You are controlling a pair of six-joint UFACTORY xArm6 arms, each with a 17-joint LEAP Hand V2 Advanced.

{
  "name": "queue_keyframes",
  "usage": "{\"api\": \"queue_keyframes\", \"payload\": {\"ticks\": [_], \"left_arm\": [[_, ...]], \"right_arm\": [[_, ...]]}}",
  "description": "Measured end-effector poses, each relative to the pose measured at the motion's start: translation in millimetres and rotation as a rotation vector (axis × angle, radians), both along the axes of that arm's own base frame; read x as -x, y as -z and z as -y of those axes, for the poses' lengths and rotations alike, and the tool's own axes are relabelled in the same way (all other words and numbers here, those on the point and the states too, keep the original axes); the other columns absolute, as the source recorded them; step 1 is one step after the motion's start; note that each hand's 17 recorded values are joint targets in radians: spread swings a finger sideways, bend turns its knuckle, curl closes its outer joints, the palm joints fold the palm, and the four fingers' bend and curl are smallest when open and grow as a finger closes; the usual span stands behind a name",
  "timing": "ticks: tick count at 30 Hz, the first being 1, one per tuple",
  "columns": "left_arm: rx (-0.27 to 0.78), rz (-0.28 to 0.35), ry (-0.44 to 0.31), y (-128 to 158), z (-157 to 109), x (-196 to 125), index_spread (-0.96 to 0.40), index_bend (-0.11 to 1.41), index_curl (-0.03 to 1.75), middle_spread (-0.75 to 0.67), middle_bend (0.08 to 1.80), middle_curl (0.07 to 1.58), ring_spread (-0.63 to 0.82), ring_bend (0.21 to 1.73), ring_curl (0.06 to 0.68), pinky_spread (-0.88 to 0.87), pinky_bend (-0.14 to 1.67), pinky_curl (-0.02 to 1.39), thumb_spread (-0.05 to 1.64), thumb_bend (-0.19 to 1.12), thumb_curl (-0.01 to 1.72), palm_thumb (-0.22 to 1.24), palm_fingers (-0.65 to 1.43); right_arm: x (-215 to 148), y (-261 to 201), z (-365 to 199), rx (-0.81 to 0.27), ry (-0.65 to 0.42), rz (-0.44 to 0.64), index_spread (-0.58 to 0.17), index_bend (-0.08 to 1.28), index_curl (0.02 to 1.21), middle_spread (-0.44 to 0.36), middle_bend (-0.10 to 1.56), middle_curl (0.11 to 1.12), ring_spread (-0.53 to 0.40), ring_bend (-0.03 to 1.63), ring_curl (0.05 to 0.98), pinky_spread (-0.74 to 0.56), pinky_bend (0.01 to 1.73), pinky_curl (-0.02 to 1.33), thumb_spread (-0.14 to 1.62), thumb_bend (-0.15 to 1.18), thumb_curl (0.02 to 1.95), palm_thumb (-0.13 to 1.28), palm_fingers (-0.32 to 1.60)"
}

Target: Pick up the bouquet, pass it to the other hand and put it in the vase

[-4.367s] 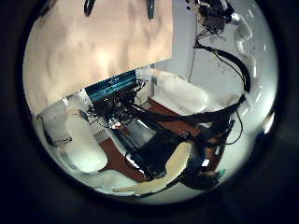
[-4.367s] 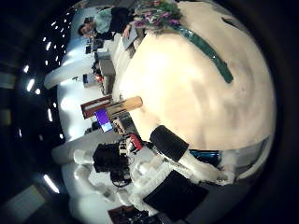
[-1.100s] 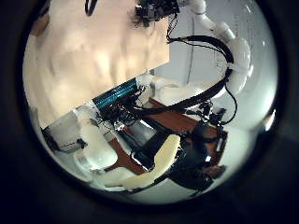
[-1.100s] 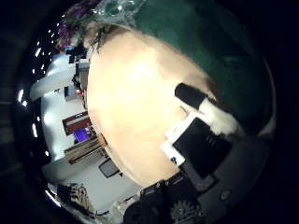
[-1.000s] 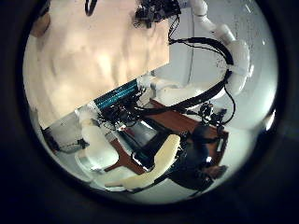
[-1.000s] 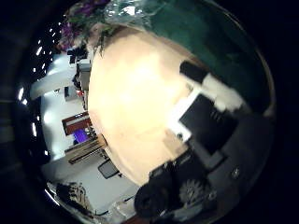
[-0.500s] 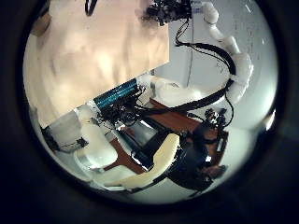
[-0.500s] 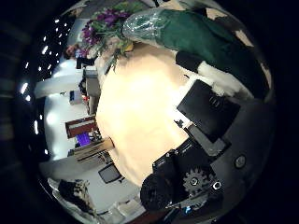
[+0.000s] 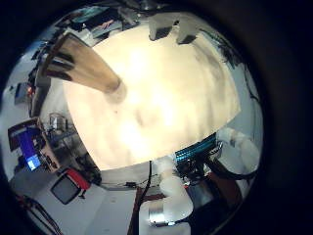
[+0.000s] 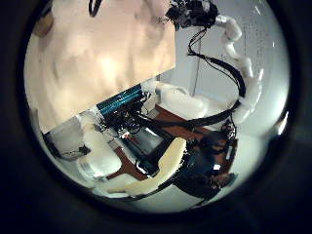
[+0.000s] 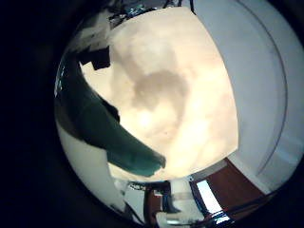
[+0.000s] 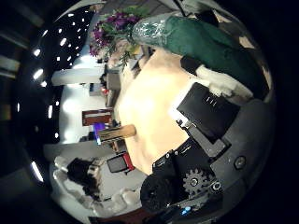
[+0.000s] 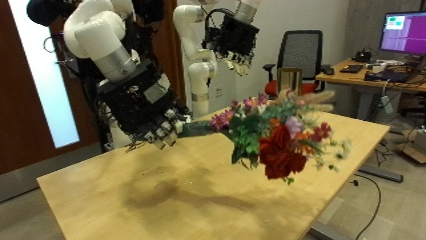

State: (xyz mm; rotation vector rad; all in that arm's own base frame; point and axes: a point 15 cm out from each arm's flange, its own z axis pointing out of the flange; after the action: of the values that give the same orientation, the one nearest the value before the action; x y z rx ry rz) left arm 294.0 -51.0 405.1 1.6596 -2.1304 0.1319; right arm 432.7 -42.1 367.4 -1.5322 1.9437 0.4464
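Note:
In the outside view my right hand (image 13: 147, 115) is shut on the green wrapped stem of the bouquet (image 13: 277, 135). The bouquet hangs sideways above the table, with its red, pink and purple flowers pointing at the table's far end. The right palm views show the green wrap (image 12: 201, 42) (image 11: 104, 133) close against the fingers and the flowers (image 12: 117, 28) beyond it. A tan vase (image 13: 286, 78) (image 9: 83, 67) stands upright at the far end of the table. My left hand (image 13: 233, 40) hangs open high above the table, holding nothing.
The light wooden table (image 13: 147, 195) runs from the near corner to the vase's end. Behind it stand an office chair (image 13: 306, 50) and a desk with a monitor (image 13: 402, 28). A brown door (image 13: 20, 100) is beside the arms.
My right hand's fingers have curled round the green wrap and lifted the bouquet off the table. In the left thumb side view the right hand has drifted sideways past the table's edge.

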Motion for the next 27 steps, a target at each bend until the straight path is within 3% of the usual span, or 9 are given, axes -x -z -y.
{"api": "queue_keyframes", "payload": {"ticks": [5,11,20,27], "left_arm": [[0.082,0.010,-0.049,-19,-2,-15,0.05,0.19,0.36,0.29,0.22,0.34,0.50,0.41,0.218,0.52,0.17,0.26,0.98,-0.03,0.28,0.20,0.21],[0.262,0.033,-0.097,-41,15,-28,0.09,0.13,0.30,0.32,0.22,0.34,0.48,0.49,0.239,0.50,0.23,0.28,0.99,-0.03,0.28,0.19,0.15],[0.375,0.091,-0.141,-68,17,-46,0.12,0.15,0.27,0.33,0.26,0.35,0.46,0.55,0.238,0.51,0.25,0.31,0.98,-0.03,0.28,0.17,0.14],[0.445,0.097,-0.147,-77,27,-51,0.13,0.16,0.28,0.32,0.26,0.34,0.45,0.55,0.226,0.51,0.25,0.31,0.97,-0.03,0.28,0.18,0.15]], "right_arm": [[9,-39,-34,-0.179,-0.102,0.107,-0.338,0.90,1.09,-0.145,1.30,0.81,-0.194,1.42,0.615,-0.24,1.32,0.66,0.42,-0.01,0.89,1.23,1.15],[22,-91,-66,-0.374,-0.247,0.294,-0.332,0.91,1.11,-0.142,1.31,0.80,-0.190,1.43,0.617,-0.25,1.30,0.69,0.32,-0.02,0.92,1.22,1.15],[38,-101,-90,-0.463,-0.305,0.436,-0.328,0.92,1.12,-0.139,1.33,0.78,-0.184,1.44,0.618,-0.25,1.28,0.72,0.25,-0.02,0.93,1.22,1.14],[53,-87,-118,-0.546,-0.403,0.486,-0.325,0.93,1.12,-0.138,1.34,0.78,-0.183,1.44,0.619,-0.24,1.26,0.75,0.22,-0.02,0.94,1.22,1.14]]}}
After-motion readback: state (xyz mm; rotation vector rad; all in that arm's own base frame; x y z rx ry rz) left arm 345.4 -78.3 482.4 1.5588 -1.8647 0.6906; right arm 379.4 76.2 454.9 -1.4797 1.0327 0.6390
